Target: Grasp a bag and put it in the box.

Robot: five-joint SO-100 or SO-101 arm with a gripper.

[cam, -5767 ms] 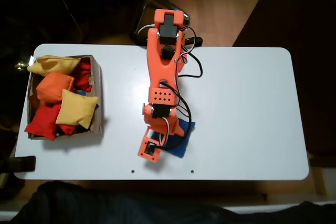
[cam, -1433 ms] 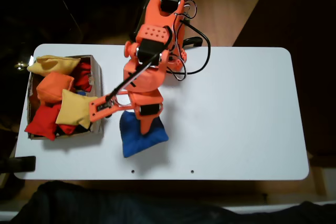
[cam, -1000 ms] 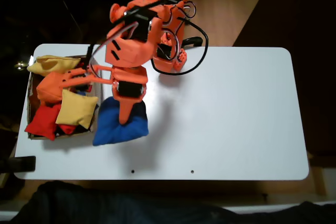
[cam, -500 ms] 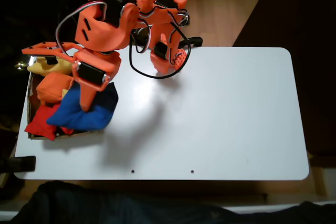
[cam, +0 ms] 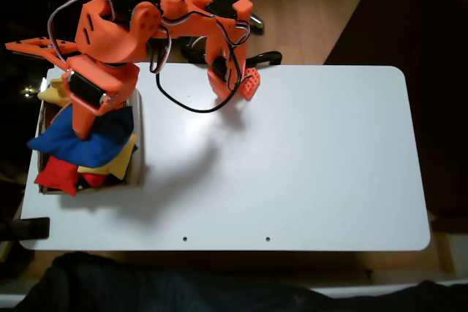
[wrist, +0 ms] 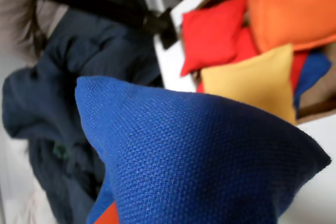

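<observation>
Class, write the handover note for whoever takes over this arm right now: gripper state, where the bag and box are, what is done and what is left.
Gripper: shut on the blue bag, holding it in the air above the box at the table's left end in the fixed view.
Box: already holds red, yellow and orange bags; the wrist view shows them beyond the blue bag.
Done: bag picked up and carried over the box.
Left: open the jaws to drop it onto the pile, then pull the arm back.

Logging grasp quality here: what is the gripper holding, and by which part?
The gripper holds the blue bean bag by its upper edge; the bag hangs over the cardboard box.
</observation>
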